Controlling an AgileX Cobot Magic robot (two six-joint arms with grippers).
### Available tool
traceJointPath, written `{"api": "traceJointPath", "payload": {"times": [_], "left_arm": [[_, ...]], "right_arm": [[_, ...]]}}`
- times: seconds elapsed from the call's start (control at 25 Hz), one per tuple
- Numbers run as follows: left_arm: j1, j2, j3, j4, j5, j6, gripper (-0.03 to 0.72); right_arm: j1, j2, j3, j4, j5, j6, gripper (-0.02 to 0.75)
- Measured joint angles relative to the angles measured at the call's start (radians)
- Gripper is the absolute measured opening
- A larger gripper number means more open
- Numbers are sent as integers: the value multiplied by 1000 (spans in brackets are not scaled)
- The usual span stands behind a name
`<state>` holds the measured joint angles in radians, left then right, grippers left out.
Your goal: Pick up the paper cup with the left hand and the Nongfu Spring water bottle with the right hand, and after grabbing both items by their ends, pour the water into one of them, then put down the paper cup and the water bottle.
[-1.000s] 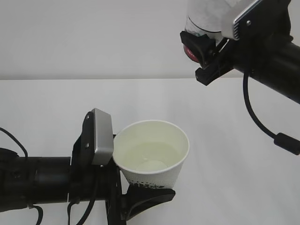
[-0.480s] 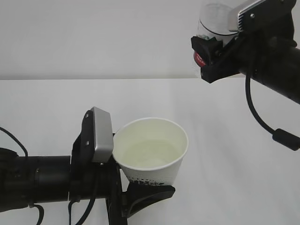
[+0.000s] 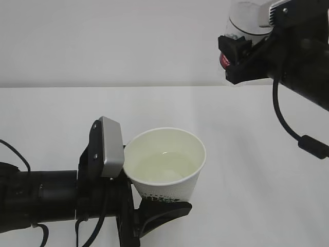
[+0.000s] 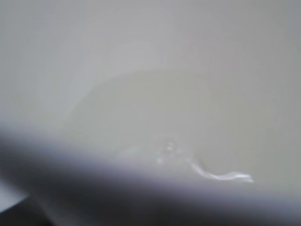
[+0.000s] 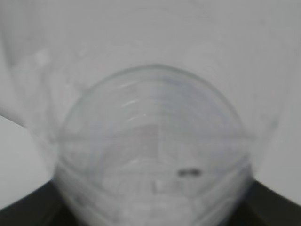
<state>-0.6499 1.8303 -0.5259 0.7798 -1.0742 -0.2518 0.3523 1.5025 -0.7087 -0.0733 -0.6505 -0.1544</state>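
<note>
Fingers, left gripper (image 3: 163,210): standing partly open and clamping the lower end of the paper cup (image 3: 167,164), black jaw parts wrapping its base just beneath the printed band; the grip is sitting low on the cup, leaving the mouth free. Paper cup: being held upright above the white table (image 3: 247,154), at lower centre of the exterior view, with the left arm's wrist housing (image 3: 105,149) sitting just to its left and touching its rim. Water (image 3: 163,169): lying as a pale pool inside the cup, filling the lower part; the left wrist view is showing the same pool (image 4: 141,117) at close range, blurred, with a bright glint near its edge. No stream is falling into the cup. Fingers, right gripper (image 3: 241,56): standing partly open and gripping the Nongfu Spring water bottle (image 3: 244,20) up and well to the right of the cup, clear of its mouth; a red patch is showing beside the jaw. The right wrist view is showing the clear bottle (image 5: 155,155) end-on, blurred. Progress, as judged: both items are picked up and the pour is looking finished; setting the cup and bottle down is remaining.
</note>
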Motion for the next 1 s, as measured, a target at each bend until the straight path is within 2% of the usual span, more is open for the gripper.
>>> {"api": "traceJointPath", "payload": {"times": [0.28, 0.8, 1.0], "left_arm": [[0, 0, 0, -4, 0, 2, 501], [0, 0, 0, -22, 0, 13, 501], [0, 0, 0, -37, 0, 14, 501]], "right_arm": [[-53, 4, 0, 14, 3, -2, 476], [-217, 4, 0, 39, 7, -6, 476], [-250, 4, 0, 73, 21, -39, 476]]}}
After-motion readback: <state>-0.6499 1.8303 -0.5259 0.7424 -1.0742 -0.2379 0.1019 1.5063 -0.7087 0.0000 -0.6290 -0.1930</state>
